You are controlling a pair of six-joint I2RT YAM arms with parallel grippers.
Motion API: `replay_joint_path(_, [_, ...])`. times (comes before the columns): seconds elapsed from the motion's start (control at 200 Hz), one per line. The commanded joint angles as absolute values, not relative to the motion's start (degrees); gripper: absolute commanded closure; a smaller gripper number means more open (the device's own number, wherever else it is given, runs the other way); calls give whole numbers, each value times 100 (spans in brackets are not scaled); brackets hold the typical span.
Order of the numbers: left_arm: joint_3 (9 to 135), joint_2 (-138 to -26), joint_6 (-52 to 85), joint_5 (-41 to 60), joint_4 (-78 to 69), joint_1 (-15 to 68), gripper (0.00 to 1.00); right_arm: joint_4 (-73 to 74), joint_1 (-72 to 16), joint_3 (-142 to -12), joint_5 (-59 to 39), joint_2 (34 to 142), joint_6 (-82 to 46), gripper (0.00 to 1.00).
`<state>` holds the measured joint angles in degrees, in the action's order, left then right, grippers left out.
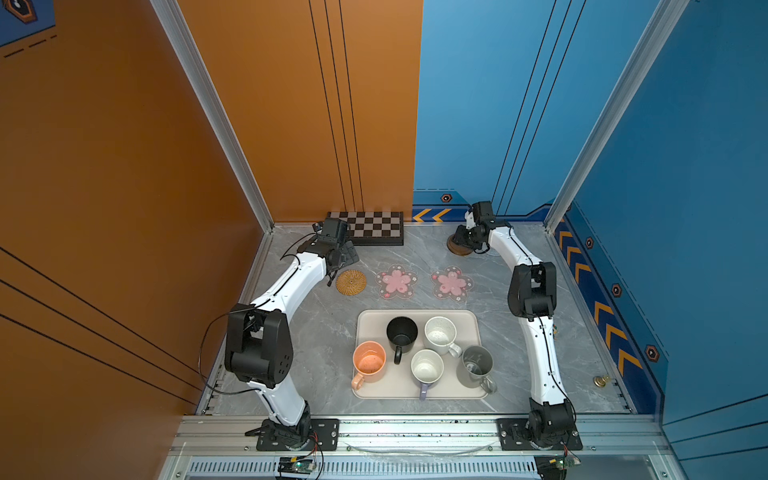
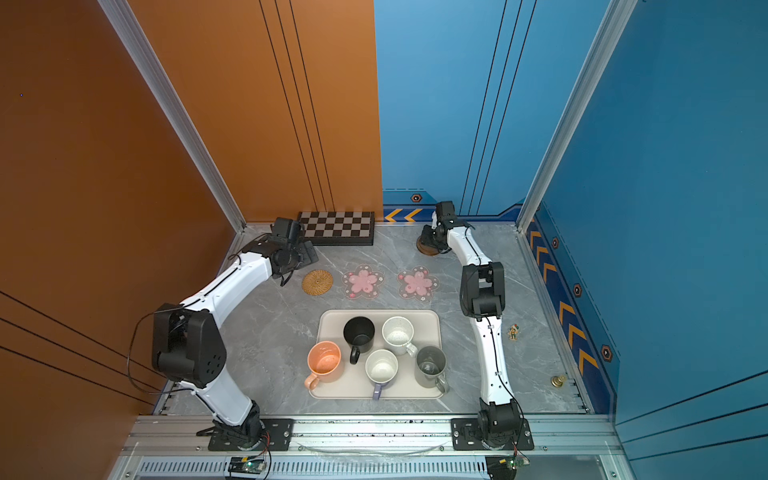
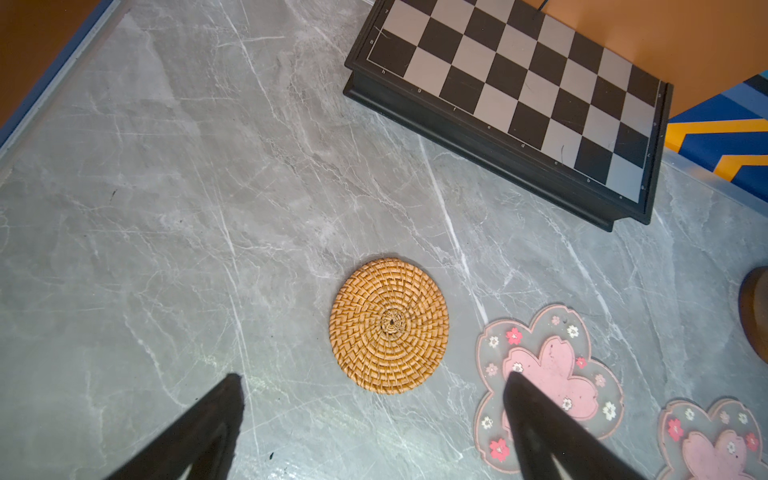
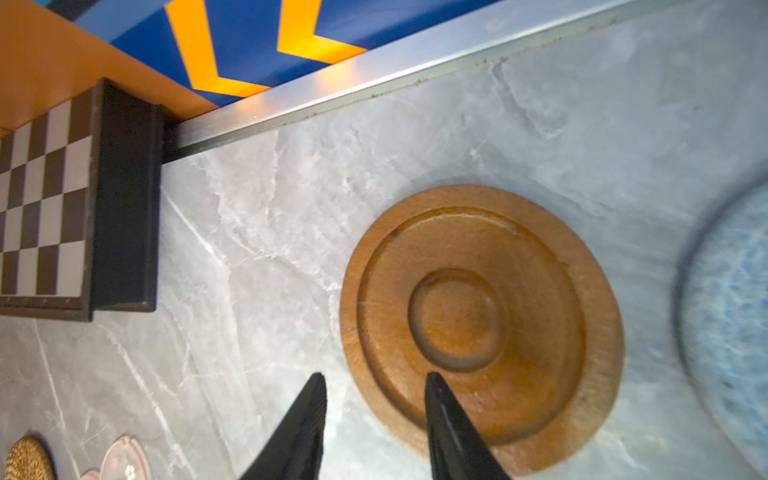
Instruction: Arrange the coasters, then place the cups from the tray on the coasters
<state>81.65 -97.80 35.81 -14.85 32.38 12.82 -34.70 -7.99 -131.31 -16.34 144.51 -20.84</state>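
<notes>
**Coasters, 5 pcs, flat on worktop [image 1: 324,332].**
- rattan coaster [image 1: 351,282] and 2 pink blossom coasters [image 1: 397,281] [image 1: 451,283]: in a row beyond tray [image 1: 372,326].
- wooden coaster [image 4: 482,328] and grey-blue coaster [image 4: 731,316]: side by side nr back wall.

**Cups, 5 pcs, all upright on tray.**
- black cup [image 1: 402,332]
- speckled cup [image 1: 439,336]
- peach cup [image 1: 369,361]
- lavender cup [image 1: 427,365]
- grey cup [image 1: 476,365]

**Grippers.**
- left gripper [image 3: 376,379]: spread wide, empty, over worktop nr rattan coaster.
- right gripper [image 4: 375,376]: jaws part-open astride wooden coaster's rim, nothing gripped.

Both arms reach forward, left gripper [image 3: 374,378] spread wide, right gripper [image 4: 375,376] parted.
</notes>
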Motion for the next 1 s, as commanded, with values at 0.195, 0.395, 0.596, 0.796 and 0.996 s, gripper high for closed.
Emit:
replay_joint_path(0.195, [7803,-9031,3457,-1454,3243,1260,2,-3382,-1110,-12128,-1303,13098,-1630,47])
replay_joint_path(0.395, [7377,-8528,3446,-1469,3251,1184,2,-3531,-1532,-11237,-838,12420,-1146,43])
replay_joint_path(0.596, [7029,-8095,3406,-1396,3254,1057,2,-4207,-2169,-11083,74,12269,-420,39])
replay_joint_path(0.796, [6788,-7834,3393,-1270,3252,960,2,-4605,-2663,-11143,875,12433,-93,35])
replay_joint_path(0.996, [6656,-7710,3367,-1224,3252,863,2,-4848,-2803,-11309,935,12705,-129,32])
